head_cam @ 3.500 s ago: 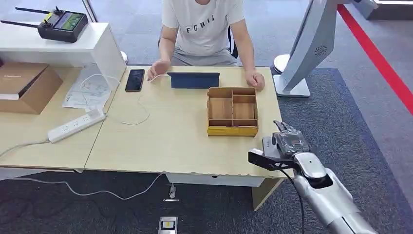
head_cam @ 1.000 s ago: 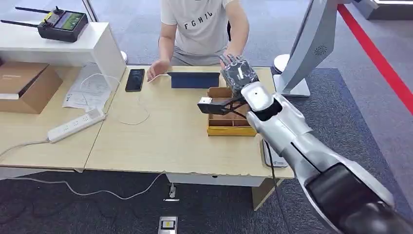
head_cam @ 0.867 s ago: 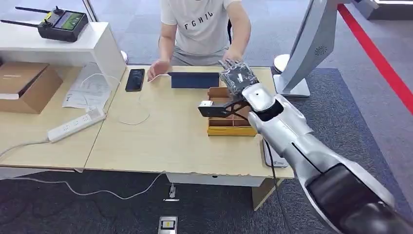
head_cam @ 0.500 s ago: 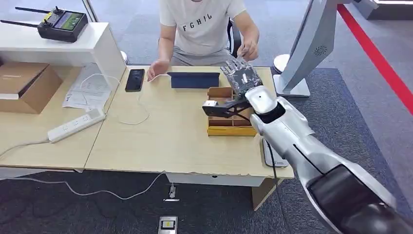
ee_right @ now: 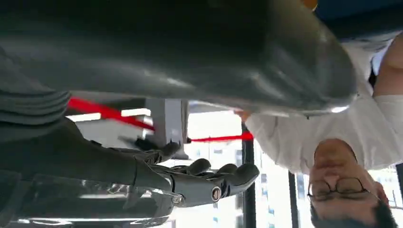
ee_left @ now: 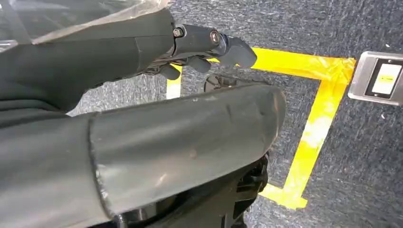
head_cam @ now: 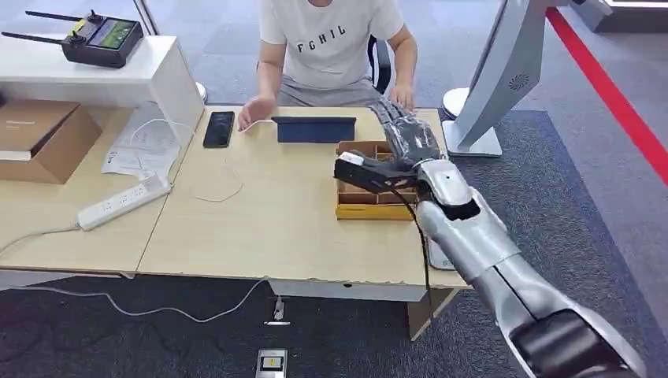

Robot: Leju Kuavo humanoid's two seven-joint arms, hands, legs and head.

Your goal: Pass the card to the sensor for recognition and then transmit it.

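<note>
The card cannot be made out among the fingers [head_cam: 394,118] of the right hand [head_cam: 406,138], and where it lies cannot be told. In the right wrist view those fingers [ee_right: 228,173] are seen stretched out, slightly curved and apart from the thumb, with nothing gripped between them. In the head view the right hand is held above the far part of a compartmented cardboard box [head_cam: 376,203], its fingertips reaching toward the person's hand [head_cam: 403,96], which is resting at the far edge of the table [head_cam: 260,228]; whether the two are touching cannot be told. The silver right arm is extended over the near right corner of the table, where a small white device [head_cam: 439,253] is partly covered by it. Just beyond the box a dark blue tablet [head_cam: 313,128] is standing propped up, and a black phone [head_cam: 218,128] is placed to its left. A white power strip [head_cam: 122,202] is lying further left on the table. The person [head_cam: 339,39] is seated at the far side. The left hand [ee_left: 204,40] is seen in the left wrist view above grey carpet marked with yellow tape [ee_left: 318,118], its fingers curled inward with nothing held.
</note>
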